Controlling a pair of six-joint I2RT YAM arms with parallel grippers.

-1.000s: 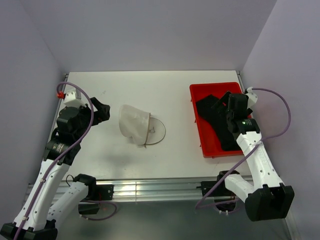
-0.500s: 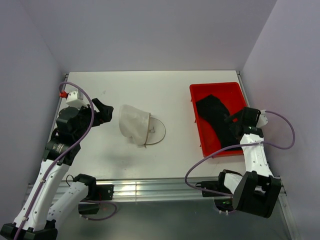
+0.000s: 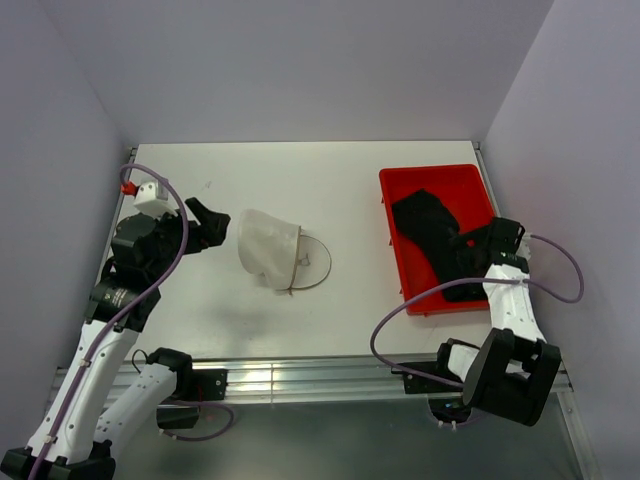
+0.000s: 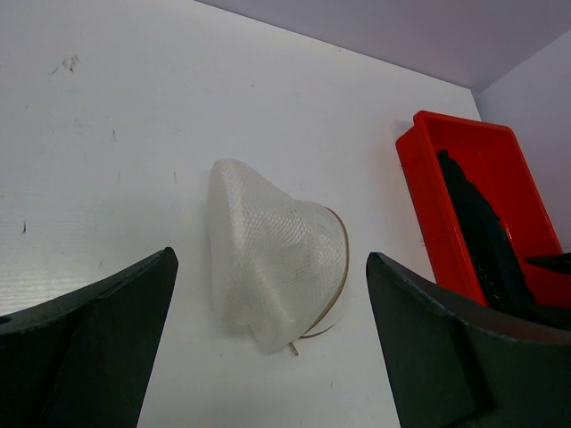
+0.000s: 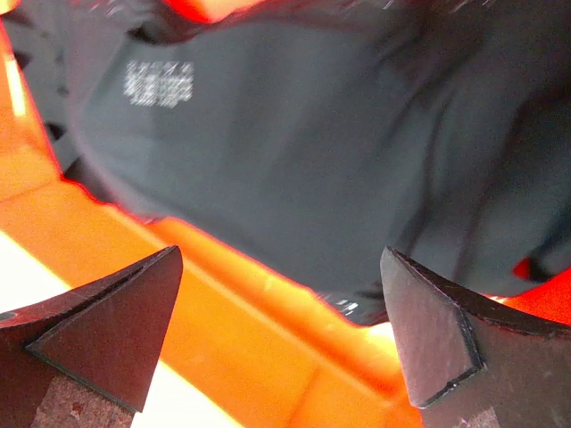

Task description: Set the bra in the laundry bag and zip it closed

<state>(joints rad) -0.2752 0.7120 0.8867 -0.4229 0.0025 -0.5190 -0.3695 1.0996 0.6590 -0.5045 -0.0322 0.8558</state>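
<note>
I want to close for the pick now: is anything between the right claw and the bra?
Nothing visible does. The right claw hangs open close over the bra, which lies in the red tray. In the wrist view only black fabric and the tray's floor show across its opening.

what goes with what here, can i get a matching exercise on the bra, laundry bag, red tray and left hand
Things:
1. bra
2. laundry bag
3. red tray
4. left hand

Descriptions:
A. white mesh, thin wire rim showing
B. open, facing the bag
C. black, lying in the tray
D. plastic, on the right side, holds the garment

Pairs: 1-C, 2-A, 3-D, 4-B
</note>
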